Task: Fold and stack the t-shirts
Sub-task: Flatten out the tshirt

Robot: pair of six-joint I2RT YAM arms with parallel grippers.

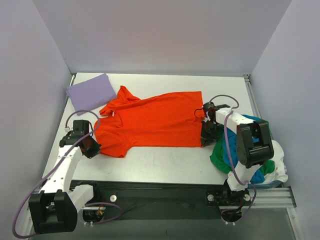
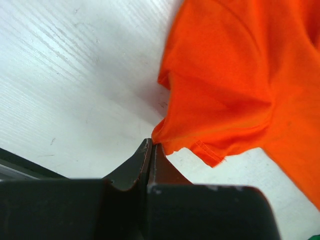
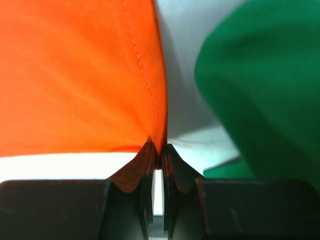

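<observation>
Worktop (image 1: 165, 165): white, walled on three sides, both arms based at the near edge.

Orange-red t-shirt (image 1: 155, 120): spread flat across the middle. Its long axis runs from the left edge to the right edge, with collar and sleeves toward the left and the hem toward the right.

Near right corner: an unfolded heap under the right arm, made up of the green t-shirt (image 1: 220, 152), blue t-shirt (image 1: 260, 176) and white t-shirt (image 1: 279, 167). The green one lies just beside the orange-red hem and may be touching it.

Far left corner: the lavender t-shirt (image 1: 91, 92), folded into a flat rectangle and close to the orange-red collar.

Left end effector (image 2: 151, 150): closed on the near-left corner of the orange-red t-shirt. The stitched edge there looks like a sleeve hem.

Right end effector (image 3: 159, 150): pinched shut on the stitched hem at the near-right corner of the same shirt.

Key relation: each arm holds the corner on its own side, along the shirt's near long edge. The whole body of cloth lies beyond both end effectors, toward the far edge.

Judgement: the coming move is likely a pull on the near edge to straighten and smooth the shirt. The two ends need to travel level, or the long edge will skew. The green cloth beside the right grip could drag along.
</observation>
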